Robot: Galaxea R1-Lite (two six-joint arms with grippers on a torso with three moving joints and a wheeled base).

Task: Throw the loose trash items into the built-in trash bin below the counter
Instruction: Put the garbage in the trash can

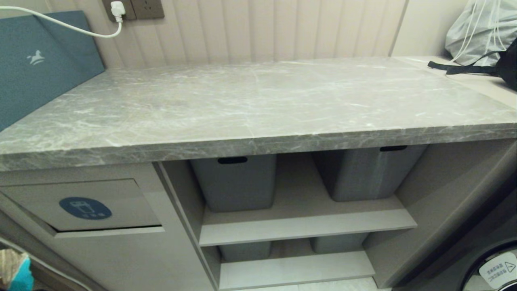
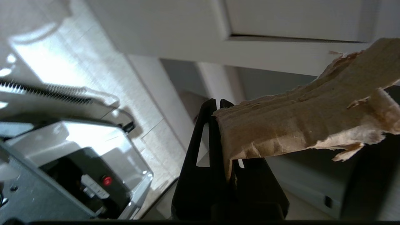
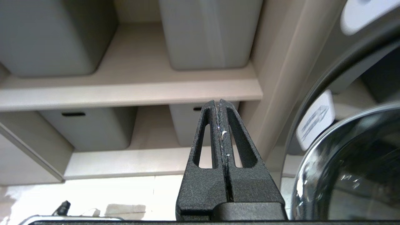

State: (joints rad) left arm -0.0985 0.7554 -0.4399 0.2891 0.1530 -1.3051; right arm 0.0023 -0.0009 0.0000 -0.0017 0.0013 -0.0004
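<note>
grey marble counter [image 1: 258, 101] above beige cabinet, shelves [image 1: 307, 226] with grey tubs [image 1: 236, 182]

The head camera looks down over the worktop [image 1: 258, 101]; both wrist cameras sit low, the right sharing the shelves [image 1: 307, 226] with it.

The paper scrap [image 2: 300, 131] clamped in the left end effector [image 2: 217, 107] runs out past the edge of the left wrist view, so its far end is unseen, and its pinched end is hidden between the fingers. In the head view that end effector is out of frame; only a cropped teal-and-tan bit [image 1: 16, 273] shows at the corner. The white printing on the blue sticker [image 1: 85, 207] is too small to read.
</note>
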